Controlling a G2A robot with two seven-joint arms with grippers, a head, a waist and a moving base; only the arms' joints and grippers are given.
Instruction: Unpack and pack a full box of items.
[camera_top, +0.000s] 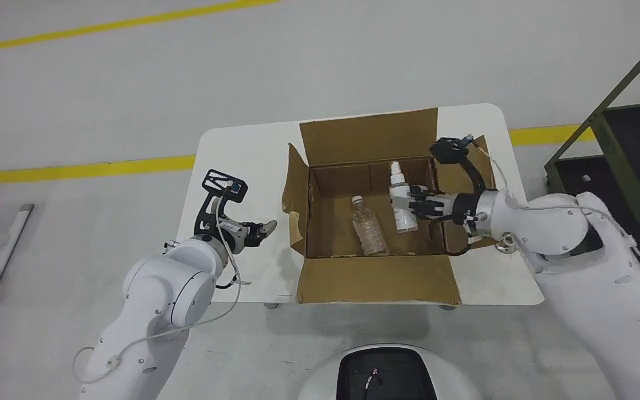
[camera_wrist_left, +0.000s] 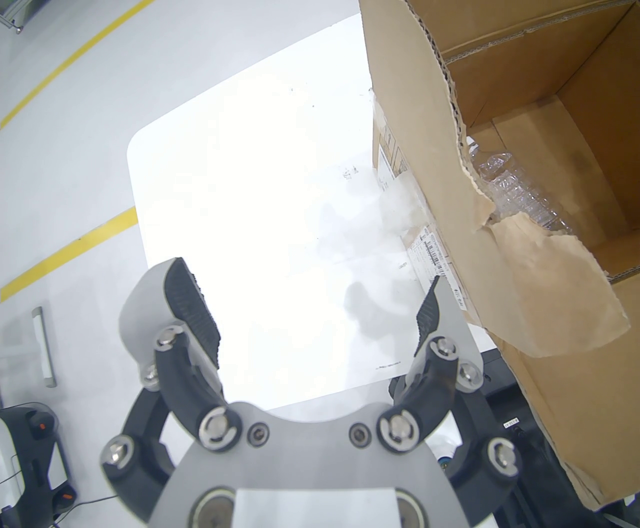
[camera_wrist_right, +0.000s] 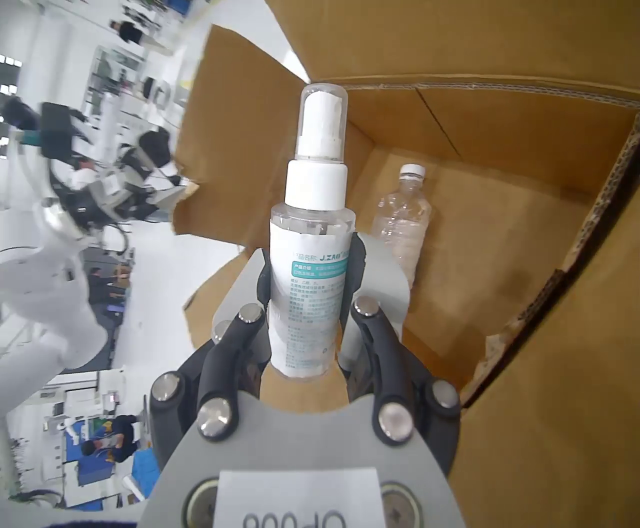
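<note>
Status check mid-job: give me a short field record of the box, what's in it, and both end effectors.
box: open cardboard box on the white table, flaps folded out
loose in box: clear plastic bottle lying on the box floor
right end effector: shut on the spray bottle, inside the box's outline; cannot tell whether the bottle touches the floor
left end effector: open, empty, above bare table beside the box
</note>
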